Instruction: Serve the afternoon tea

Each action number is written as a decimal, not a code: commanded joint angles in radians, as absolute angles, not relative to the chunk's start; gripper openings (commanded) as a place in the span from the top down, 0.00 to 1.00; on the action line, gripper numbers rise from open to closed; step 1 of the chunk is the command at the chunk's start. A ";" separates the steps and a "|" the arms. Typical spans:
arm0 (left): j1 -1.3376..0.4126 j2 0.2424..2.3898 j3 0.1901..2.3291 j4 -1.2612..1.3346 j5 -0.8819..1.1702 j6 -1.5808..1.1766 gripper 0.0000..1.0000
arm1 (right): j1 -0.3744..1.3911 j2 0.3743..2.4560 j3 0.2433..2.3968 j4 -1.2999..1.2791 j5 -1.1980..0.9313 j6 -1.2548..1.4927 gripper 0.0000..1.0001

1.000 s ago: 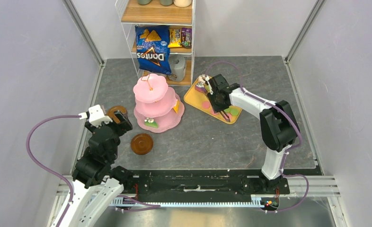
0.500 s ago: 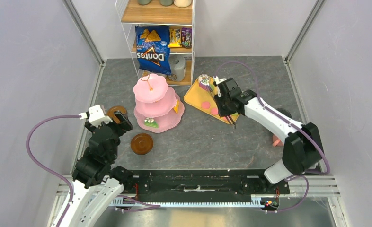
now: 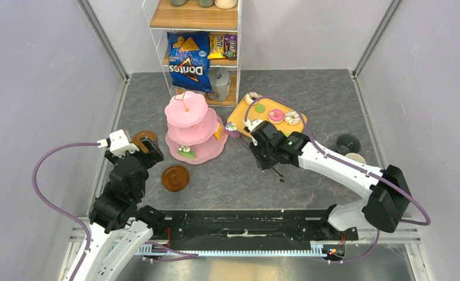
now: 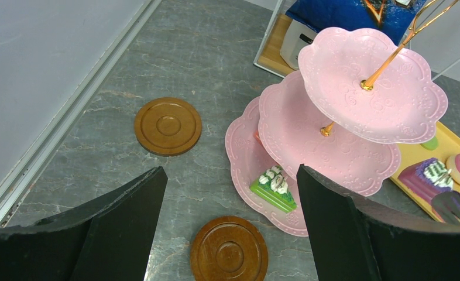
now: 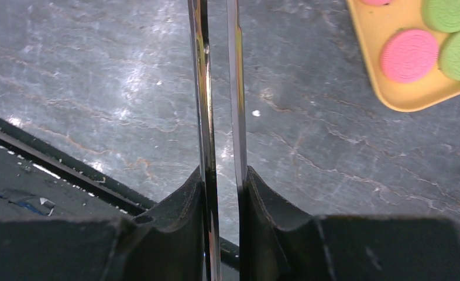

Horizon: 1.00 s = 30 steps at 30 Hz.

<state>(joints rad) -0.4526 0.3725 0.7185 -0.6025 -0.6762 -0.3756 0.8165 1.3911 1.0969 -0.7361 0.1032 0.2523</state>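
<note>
1 pink three-tier stand is mid-surface. Its bottom tier carries 2 cake slices: a green slice at the front and a yellow slice on the tray side. The top 2 tiers are bare.

There are 2 brown saucers. The far saucer and the near saucer both lie flat on the surface, left of the stand and apart from it.

1 yellow tray sits right of the stand. The top view shows 3 donuts on it. The right wrist view shows 2 green macarons and 1 whole pink macaron.

1 purple slice is held up in the tongs by the tray corner nearest the stand.

2 mugs stand far right: a dark-green mug and a pale mug partly behind the arm.

The left pincer is spread wide w/ nothing btwn its fingers, hanging above the saucers. The right pincer is clenched on the metal tongs, whose 2 arms are squeezed nearly together. The tongs hold the purple slice.
</note>
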 commanded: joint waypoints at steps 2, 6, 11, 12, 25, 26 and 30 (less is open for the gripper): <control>-0.448 0.371 0.715 -0.570 -0.684 -0.388 0.10 | 0.898 1.425 1.122 -0.692 0.128 0.305 0.70; -0.448 0.372 0.715 -0.569 -0.684 -0.389 0.10 | 0.962 1.493 1.153 -0.648 0.118 0.317 0.70; -0.447 0.371 0.715 -0.570 -0.684 -0.389 0.10 | 1.012 1.585 1.185 -0.595 0.129 0.311 0.70; -0.446 0.371 0.716 -0.571 -0.683 -0.388 0.10 | 1.016 1.596 1.192 -0.588 0.131 0.309 0.70; -0.448 0.370 0.715 -0.569 -0.682 -0.390 0.10 | 1.020 1.728 1.265 -0.519 0.119 0.259 0.69; -0.448 0.371 0.716 -0.569 -0.682 -0.390 0.10 | 1.020 1.739 1.267 -0.519 0.119 0.259 0.69; -0.446 0.371 0.716 -0.569 -0.682 -0.389 0.10 | 1.020 1.764 1.256 -0.513 0.128 0.259 0.67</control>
